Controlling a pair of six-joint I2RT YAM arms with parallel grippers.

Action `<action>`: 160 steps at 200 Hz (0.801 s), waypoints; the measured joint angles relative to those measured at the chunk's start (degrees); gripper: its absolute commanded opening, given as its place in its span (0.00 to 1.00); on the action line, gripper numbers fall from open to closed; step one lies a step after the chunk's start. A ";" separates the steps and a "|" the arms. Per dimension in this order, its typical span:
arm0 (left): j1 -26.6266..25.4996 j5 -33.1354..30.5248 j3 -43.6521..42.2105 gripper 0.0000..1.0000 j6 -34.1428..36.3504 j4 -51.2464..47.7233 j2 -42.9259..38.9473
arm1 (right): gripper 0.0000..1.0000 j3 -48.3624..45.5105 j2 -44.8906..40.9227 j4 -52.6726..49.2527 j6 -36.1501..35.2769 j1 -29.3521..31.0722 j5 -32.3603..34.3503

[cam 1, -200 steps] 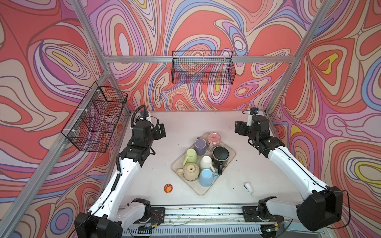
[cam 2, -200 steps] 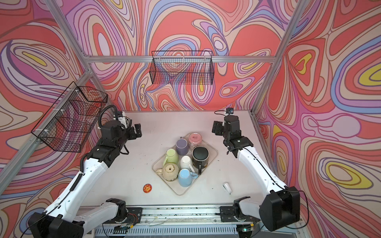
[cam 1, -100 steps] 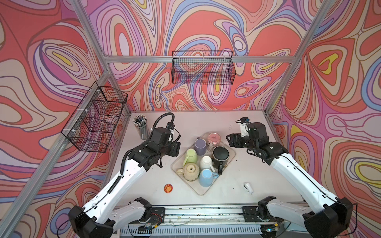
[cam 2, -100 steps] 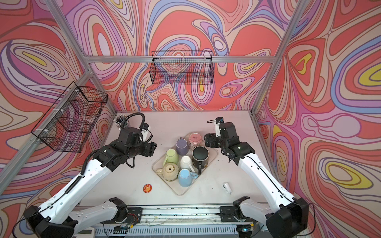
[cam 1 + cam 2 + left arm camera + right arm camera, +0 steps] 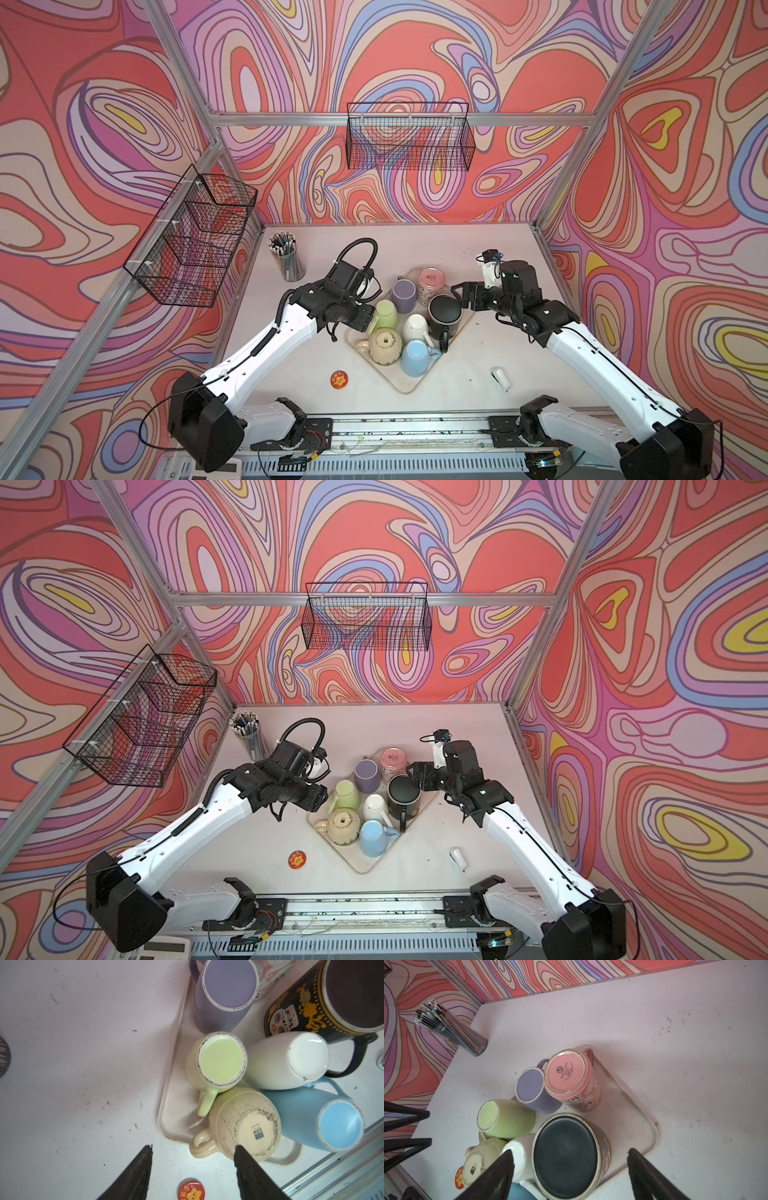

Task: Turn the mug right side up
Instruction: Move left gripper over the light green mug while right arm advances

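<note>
Several mugs stand upside down, packed together on a pale tray (image 5: 409, 380). Among them are a green mug (image 5: 384, 316), a cream mug (image 5: 384, 345) and a black mug (image 5: 444, 311). My left gripper (image 5: 362, 318) hovers at the tray's left edge beside the green mug. In the left wrist view the left gripper (image 5: 193, 1147) is open, with the cream mug's handle (image 5: 200, 1145) below the gap. My right gripper (image 5: 461, 291) hangs to the right of the black mug. In the right wrist view the right gripper (image 5: 570, 1151) is open, and its fingers frame the black mug's base (image 5: 564, 1157) without touching it.
Purple (image 5: 404, 294), pink (image 5: 432, 282), white (image 5: 415, 326) and blue (image 5: 415, 359) mugs fill the rest of the tray. A pen cup (image 5: 286, 257) stands back left. A red badge (image 5: 339, 379) and a small white object (image 5: 500, 378) lie near the front. Wire baskets (image 5: 409, 141) hang on the walls.
The left arm swung from the back left over to the tray's left edge and its jaws narrowed. The right arm came forward and inward toward the black mug.
</note>
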 measured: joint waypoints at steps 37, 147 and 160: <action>-0.92 0.20 0.02 0.56 1.66 0.04 4.55 | 0.87 -2.27 0.74 4.04 1.16 0.00 -1.01; -0.94 3.06 1.49 0.49 4.39 1.57 13.66 | 0.87 -3.85 2.75 9.92 2.89 0.00 -2.10; -0.94 3.48 1.66 0.49 4.42 1.79 14.36 | 0.87 -4.04 2.93 10.16 2.89 0.00 -2.10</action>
